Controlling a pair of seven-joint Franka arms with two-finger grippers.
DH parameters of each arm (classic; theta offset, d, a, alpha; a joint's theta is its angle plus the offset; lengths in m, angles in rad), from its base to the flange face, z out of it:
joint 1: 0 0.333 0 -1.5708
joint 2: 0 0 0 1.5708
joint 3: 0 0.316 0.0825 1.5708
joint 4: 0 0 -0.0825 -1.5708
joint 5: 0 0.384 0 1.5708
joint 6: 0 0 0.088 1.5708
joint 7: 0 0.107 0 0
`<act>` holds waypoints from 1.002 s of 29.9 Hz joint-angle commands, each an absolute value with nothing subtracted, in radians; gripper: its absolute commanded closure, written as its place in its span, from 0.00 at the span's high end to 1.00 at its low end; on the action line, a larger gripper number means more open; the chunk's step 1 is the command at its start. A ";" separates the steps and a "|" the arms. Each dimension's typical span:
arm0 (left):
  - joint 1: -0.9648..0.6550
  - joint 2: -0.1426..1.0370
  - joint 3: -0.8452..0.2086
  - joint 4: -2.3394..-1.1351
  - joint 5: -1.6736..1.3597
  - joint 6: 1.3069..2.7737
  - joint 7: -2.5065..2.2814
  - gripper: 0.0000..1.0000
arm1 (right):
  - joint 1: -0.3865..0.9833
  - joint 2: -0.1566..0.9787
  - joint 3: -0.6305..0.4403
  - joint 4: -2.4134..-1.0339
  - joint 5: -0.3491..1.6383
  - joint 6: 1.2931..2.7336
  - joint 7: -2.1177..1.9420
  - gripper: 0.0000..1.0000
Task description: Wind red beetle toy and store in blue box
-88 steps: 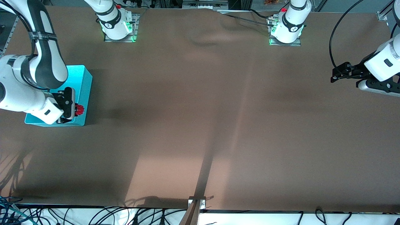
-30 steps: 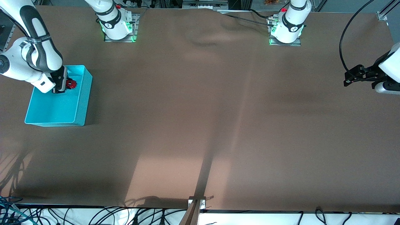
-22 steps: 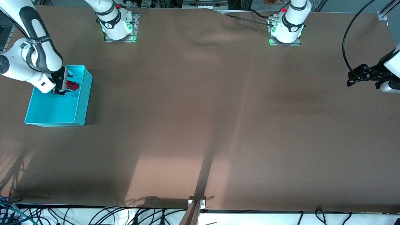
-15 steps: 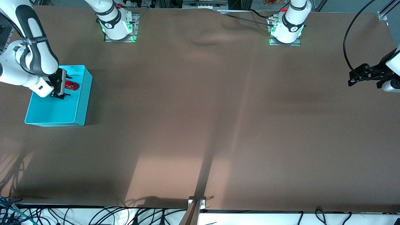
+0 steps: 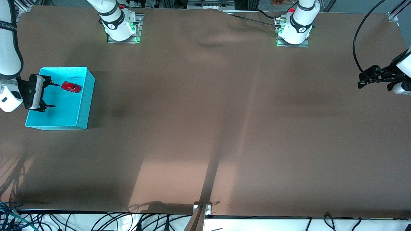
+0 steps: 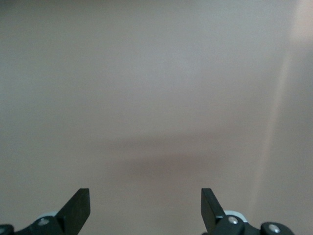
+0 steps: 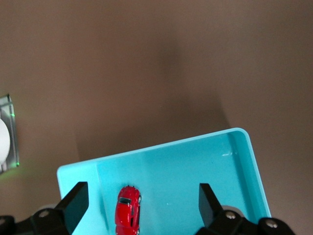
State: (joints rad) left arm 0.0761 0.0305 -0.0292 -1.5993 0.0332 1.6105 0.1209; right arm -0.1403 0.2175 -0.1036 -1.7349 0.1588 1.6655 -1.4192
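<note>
The red beetle toy (image 5: pixel 71 86) lies on the floor of the blue box (image 5: pixel 82 109), in the part of the box farther from the front camera. It also shows in the right wrist view (image 7: pixel 128 210) inside the box (image 7: pixel 254 171). My right gripper (image 5: pixel 51 95) is open and empty, over the box's outer edge, apart from the toy. My left gripper (image 5: pixel 361 81) is open and empty, over bare table at the left arm's end; the left wrist view (image 6: pixel 145 208) shows only brown table.
The brown table cover (image 5: pixel 205 122) fills the view, with a wrinkle (image 5: pixel 212 40) between the two arm bases. Cables (image 5: pixel 96 221) hang along the edge nearest the front camera. A black cable (image 5: pixel 356 41) loops above the left gripper.
My right gripper let go of the red toy, opened, and moved away from it toward the table's end. The toy now rests in the box. The left gripper shifted slightly outward, then held still.
</note>
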 commanded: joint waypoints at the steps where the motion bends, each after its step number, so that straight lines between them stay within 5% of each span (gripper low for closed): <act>1: 0.078 0.043 -0.034 -1.568 0.040 1.588 0.109 1.00 | -0.141 0.198 -0.035 -1.634 0.137 1.557 -1.033 1.00; 13: 0.080 0.043 -0.032 -1.566 0.040 1.588 0.109 1.00 | -0.143 0.167 0.094 -1.517 0.011 1.447 -0.230 1.00; 30: 0.080 0.041 -0.032 -1.565 0.040 1.588 0.109 1.00 | -0.141 0.137 0.147 -1.471 -0.144 1.525 -0.052 1.00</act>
